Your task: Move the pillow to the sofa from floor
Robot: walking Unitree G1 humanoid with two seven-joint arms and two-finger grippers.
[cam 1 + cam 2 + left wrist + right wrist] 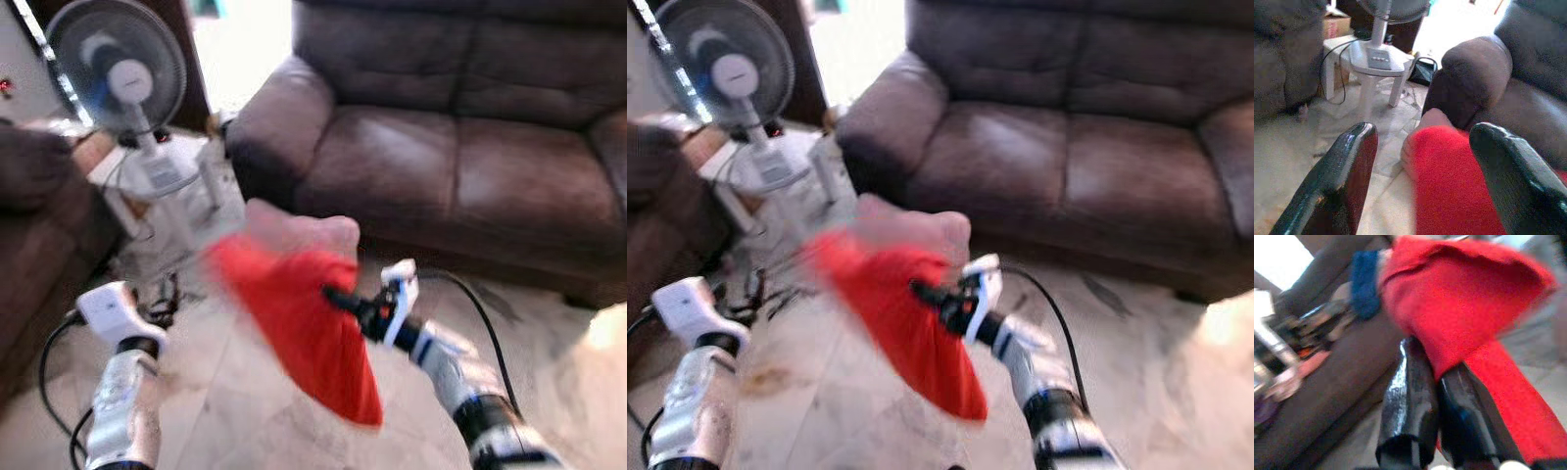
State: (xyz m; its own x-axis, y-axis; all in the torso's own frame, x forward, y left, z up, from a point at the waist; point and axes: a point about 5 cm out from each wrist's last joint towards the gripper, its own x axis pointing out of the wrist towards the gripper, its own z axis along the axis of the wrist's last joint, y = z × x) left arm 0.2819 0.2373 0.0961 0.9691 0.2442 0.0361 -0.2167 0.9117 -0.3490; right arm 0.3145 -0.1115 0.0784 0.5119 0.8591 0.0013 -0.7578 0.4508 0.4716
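Red cloth (304,313) hangs over tiled floor (245,411); brown sofa (470,147) beyond.

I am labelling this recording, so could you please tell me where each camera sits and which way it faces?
Left eye view: on the head, looking forward and down at the sofa, fan and red cloth; both arms show.
Right eye view: same scene, shifted slightly sideways.
Left wrist view: along the left gripper, fingers apart, towards the cloth and sofa arm.
Right wrist view: along the right gripper, fingers clamped on the cloth.
All four share the cloth.
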